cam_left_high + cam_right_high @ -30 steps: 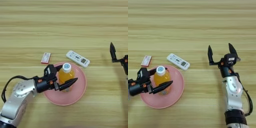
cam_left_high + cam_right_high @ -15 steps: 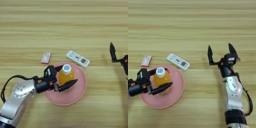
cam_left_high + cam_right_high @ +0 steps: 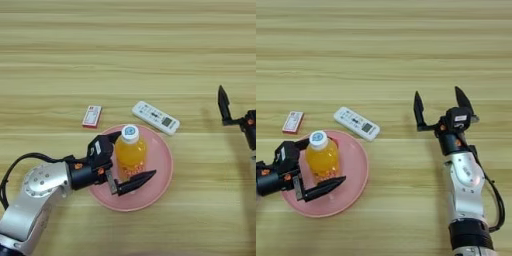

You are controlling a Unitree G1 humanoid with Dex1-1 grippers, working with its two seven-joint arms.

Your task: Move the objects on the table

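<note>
Your left gripper (image 3: 124,162) sits over the pink plate (image 3: 161,172) with its two black fingers spread on either side of the orange-drink bottle (image 3: 131,155): one finger behind the bottle's left shoulder, the other lying low across the plate in front of it. The jaws are open, bracketing the bottle rather than pinching it.

Compared with a second ago, your left gripper has opened wider. The bottle stands upright on the plate in the same spot, white cap up, and the gripper has held its place around it, with the front finger now clearly further from the bottle's base. That reads to me as a release just finished; the bottle standing on its own weight fits that.

The remote control (image 3: 155,117) lies flat on the table (image 3: 125,55) just beyond the plate's far rim, angled, close to the plate's edge. The red-and-white packet (image 3: 92,116) lies to the left of it, clear of the plate. I can't see a red cube in either view.

Your right gripper (image 3: 441,106) stays parked well off to the right, fingers pointing up and splayed wide, holding nothing.
</note>
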